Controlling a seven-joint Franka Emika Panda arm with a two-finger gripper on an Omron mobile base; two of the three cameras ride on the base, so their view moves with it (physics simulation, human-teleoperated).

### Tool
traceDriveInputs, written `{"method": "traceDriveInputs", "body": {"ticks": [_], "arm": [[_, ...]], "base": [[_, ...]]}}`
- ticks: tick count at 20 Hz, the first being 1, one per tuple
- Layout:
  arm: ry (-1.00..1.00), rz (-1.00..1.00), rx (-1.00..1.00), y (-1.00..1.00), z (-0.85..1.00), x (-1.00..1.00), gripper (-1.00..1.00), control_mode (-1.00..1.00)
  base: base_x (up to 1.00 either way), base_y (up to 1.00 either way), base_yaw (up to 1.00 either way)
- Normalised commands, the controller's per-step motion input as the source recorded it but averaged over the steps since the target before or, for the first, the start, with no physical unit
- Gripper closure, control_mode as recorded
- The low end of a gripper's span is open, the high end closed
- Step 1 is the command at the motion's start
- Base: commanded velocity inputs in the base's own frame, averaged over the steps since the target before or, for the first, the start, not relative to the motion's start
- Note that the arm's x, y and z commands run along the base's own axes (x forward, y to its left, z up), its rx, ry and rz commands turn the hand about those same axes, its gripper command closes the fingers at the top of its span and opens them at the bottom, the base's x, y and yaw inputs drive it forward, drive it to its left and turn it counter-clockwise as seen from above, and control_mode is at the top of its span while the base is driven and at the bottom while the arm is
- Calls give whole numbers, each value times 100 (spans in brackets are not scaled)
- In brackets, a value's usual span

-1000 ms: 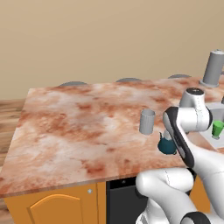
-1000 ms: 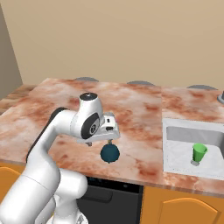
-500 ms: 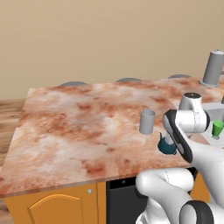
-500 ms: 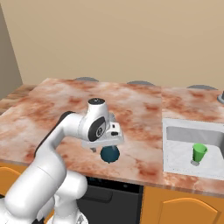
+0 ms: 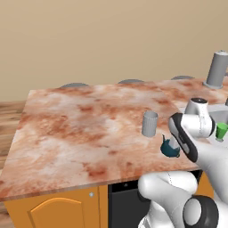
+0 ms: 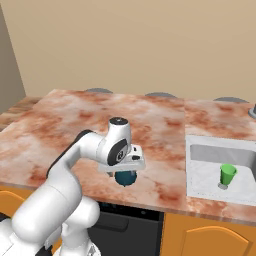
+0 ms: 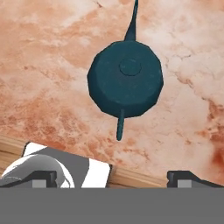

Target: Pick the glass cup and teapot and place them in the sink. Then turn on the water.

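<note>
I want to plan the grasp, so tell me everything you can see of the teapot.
The teapot is small, round and dark teal, matte, with a knob lid, a thin handle and a short spout on opposite sides. It stands upright on the marbled counter near the front edge, close to the glass cup. The open hand hovers directly above; nothing grips it.

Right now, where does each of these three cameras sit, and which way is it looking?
Left base view: behind the arm's left, looking forward and down at the counter, glass cup and teapot; arm at lower right.
Right base view: behind its right, same counter, plus sink; arm at lower left.
Hand view: on the hand, looking straight down onto the teapot; open tool at bottom.
All three share the teapot.
</note>
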Motion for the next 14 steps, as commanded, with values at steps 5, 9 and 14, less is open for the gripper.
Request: {"method": "traceDriveInputs", "body": {"ticks": [5,9,14], "arm": [[0,0,9,0,-15,2,-100,-100],[0,0,1,0,-5,3,-100,-100],[0,0,0,0,-2,12,-100,-100]], "base": [[0,0,0],[0,0,0],[0,0,0]]}}
